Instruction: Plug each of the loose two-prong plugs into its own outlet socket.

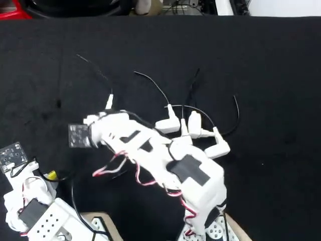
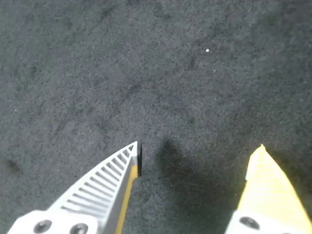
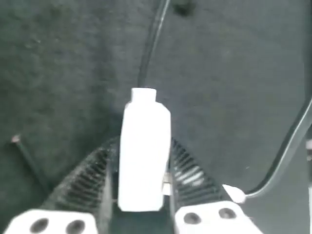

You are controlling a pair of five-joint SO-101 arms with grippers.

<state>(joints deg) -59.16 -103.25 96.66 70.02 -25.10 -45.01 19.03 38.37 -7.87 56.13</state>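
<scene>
My right gripper is shut on a white two-prong plug, whose black wire runs away over the black cloth. From above, this plug sticks out of the right gripper left of the table's middle. Several other white plugs with black wires lie clustered right of it, one beside the arm and another farther right. What they rest in is hidden by the arm. My left gripper is open over bare cloth, and its yellow finger shows at the lower left.
The right arm's white body crosses the lower middle of the table. A second black wire curves past my right gripper. A square circuit board sits at the left edge. The black cloth is bare at the back.
</scene>
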